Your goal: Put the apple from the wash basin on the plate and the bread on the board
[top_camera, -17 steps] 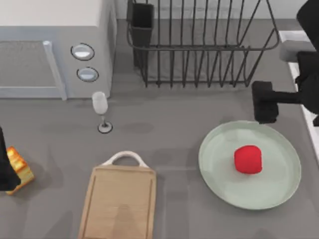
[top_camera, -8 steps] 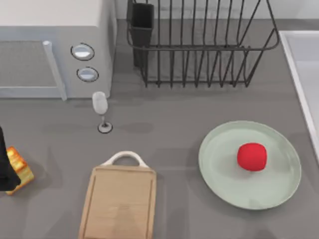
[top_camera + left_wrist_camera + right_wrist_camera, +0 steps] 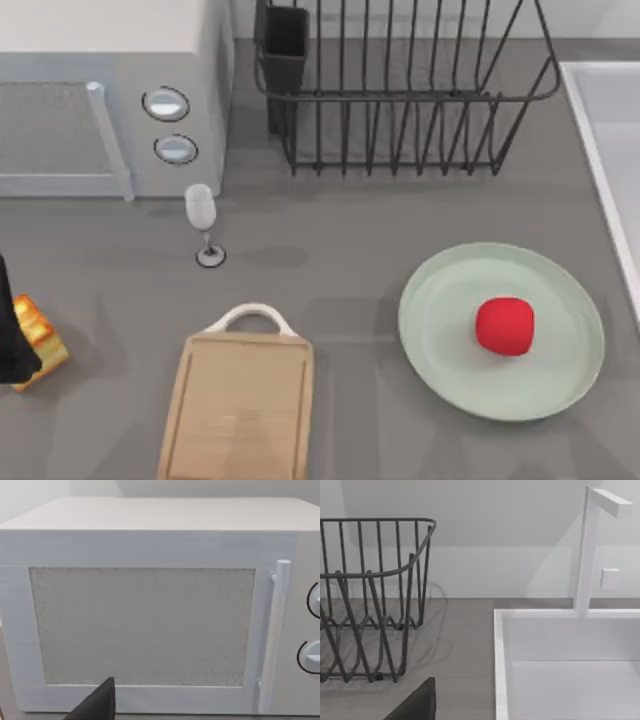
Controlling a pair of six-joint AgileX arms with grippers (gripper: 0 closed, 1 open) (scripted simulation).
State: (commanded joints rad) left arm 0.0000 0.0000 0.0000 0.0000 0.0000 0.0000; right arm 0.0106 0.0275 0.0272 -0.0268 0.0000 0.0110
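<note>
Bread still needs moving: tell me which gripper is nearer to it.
Left. The left gripper is right at the bread, at the table's left edge. The right arm is pulled back by the wash basin, across the table from the bread.

A white microwave (image 3: 110, 95) stands at the surface's (image 3: 330, 280) far left, a black wire rack (image 3: 400, 85) beside it, a wine glass (image 3: 203, 222) upright in front.

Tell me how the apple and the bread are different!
The apple is red and rounded; the bread is orange-brown on top and blocky. The apple sits on the plate; the bread lies on the bare table at the left edge, not on the board. The apple sits free; the left hand is beside the bread. Both are small.
</note>
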